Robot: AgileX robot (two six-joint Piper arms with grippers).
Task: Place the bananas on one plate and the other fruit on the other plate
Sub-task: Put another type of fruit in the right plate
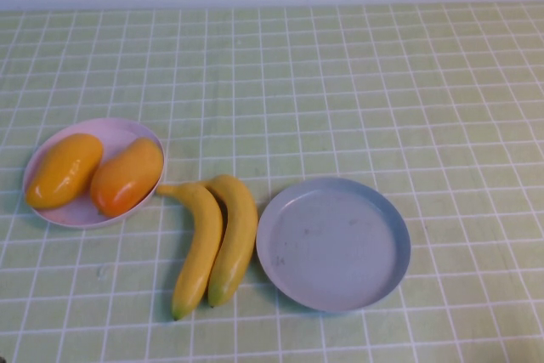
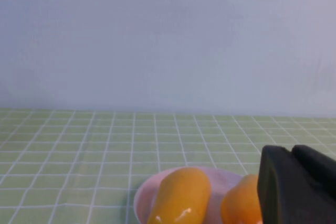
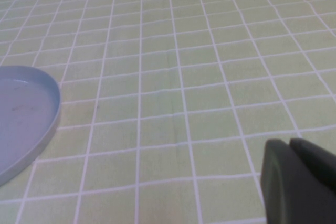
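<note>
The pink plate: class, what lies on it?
Two mangoes lie side by side on the pink plate, covering most of its floor. No bananas there. Only each pincer's edge shows in its wrist view.

High overview; two low tabletop wrist views.

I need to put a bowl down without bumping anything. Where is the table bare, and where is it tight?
Bare: the checked table beyond both plates, and right of the grey-blue plate, itself empty. Crowded: the bananas fill the gap between it and the pink plate holding the mangoes. Left gripper sits near the mangoes, right gripper over bare cloth.
</note>
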